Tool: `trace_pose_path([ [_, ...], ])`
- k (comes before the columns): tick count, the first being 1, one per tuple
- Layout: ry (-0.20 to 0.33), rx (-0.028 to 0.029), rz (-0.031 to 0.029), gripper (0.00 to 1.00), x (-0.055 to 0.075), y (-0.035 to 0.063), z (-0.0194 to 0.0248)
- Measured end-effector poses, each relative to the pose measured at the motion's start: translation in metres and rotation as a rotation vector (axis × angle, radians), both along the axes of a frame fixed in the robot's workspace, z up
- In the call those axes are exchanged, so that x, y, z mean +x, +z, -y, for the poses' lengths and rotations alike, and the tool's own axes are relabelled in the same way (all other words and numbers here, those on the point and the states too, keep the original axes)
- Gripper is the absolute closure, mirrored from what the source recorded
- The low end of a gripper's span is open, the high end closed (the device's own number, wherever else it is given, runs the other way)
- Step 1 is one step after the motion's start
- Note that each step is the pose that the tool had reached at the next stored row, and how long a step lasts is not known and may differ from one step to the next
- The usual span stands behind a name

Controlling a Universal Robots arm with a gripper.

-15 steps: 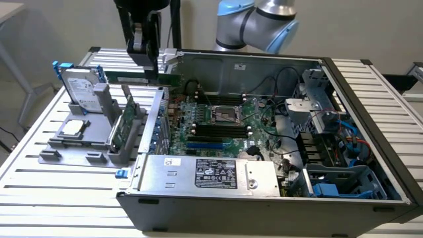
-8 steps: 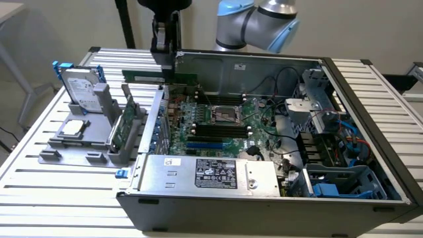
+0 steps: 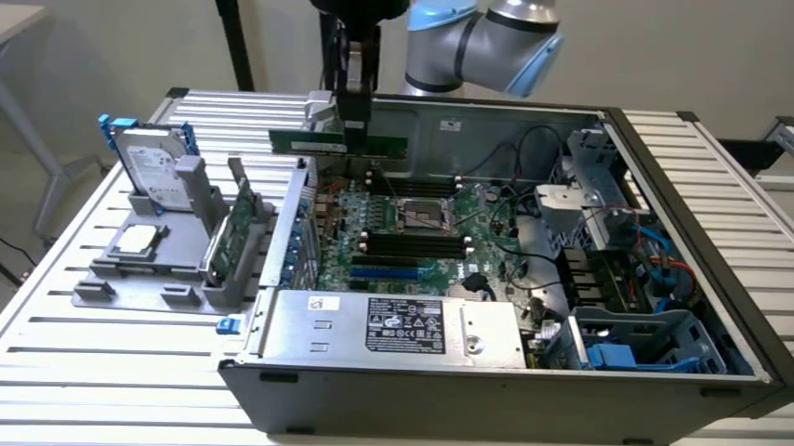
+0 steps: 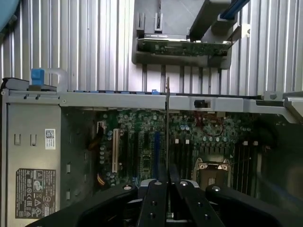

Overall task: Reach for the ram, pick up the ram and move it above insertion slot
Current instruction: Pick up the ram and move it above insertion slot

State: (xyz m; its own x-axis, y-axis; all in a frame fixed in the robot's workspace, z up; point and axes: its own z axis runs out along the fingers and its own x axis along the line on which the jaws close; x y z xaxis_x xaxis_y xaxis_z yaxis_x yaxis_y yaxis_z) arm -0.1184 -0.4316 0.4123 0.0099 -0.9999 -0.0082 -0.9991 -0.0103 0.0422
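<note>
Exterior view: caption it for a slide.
Gripper holds the ram level above the open computer case, over the motherboard.

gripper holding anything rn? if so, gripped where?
Yes. The gripper is shut on the ram, pinching it near the middle of its upper long edge; the stick hangs level above the open computer case.

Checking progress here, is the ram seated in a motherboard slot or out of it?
Out. The end effector is shut on the ram, holding it in the air above the motherboard inside the open computer case.
</note>
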Motion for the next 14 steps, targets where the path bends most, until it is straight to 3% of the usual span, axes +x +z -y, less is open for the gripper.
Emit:
trace_pose_path([
  [7, 0.0, 0.0, -0.0002, 0.87, 0.032, -0.0006, -0.0058],
  [14, 0.0, 0.0, -0.0002, 0.87, 0.057, -0.0037, -0.0213],
])
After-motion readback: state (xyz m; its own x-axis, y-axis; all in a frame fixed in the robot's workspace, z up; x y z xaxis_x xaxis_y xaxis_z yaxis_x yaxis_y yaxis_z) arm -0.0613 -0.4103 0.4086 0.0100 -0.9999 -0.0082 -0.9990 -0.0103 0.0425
